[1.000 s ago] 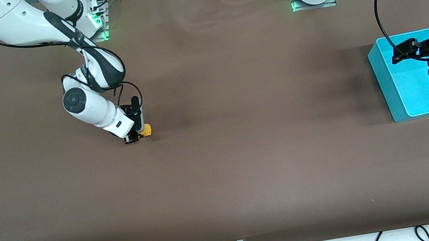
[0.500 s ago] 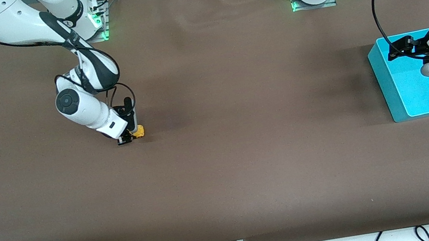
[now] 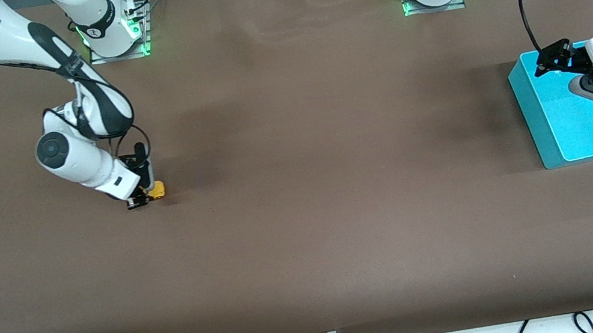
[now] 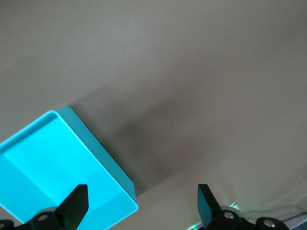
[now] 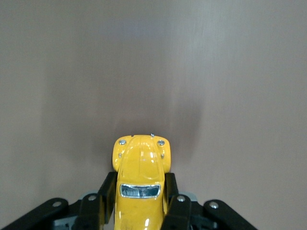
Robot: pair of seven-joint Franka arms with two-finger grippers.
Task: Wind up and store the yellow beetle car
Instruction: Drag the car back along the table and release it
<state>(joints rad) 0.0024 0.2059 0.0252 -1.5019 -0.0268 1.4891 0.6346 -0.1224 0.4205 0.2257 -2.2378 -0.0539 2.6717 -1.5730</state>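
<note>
Brown cloth covers the bench (image 3: 306, 220). Counts: one yellow beetle car (image 3: 156, 190), one turquoise bin (image 3: 545, 122), two arms, two end effectors.

Yellow beetle car sits at the right arm's end of the bench, low against the brown surface, clamped between the fingers of the right end effector (image 3: 146, 196). Right wrist view shows it clearly: car (image 5: 140, 179) seen from above, nose pointing away from the camera, two black fingers (image 5: 106, 199) pressed on its two sides, windscreen and two small headlights showing. Its rear end is cut off at the frame edge, wheels hidden under the body. In the front view only a small yellow patch shows; the rest is covered by the end effector and wrist, so wheel contact with the bench cannot be confirmed.

Left end effector (image 3: 552, 61) hangs over the turquoise bin at the left arm's end of the bench, jaws spread wide, nothing between them. Left wrist view: two black fingertips (image 4: 76, 203) well apart, much of the bin (image 4: 103, 163) beneath, the remainder cropped. Bin is a shallow rectangular tray with nothing visible inside; part of its floor is blocked in the front view by the left wrist. Left arm's upper links run out of frame.

Cables lie along the near edge below the bench.
</note>
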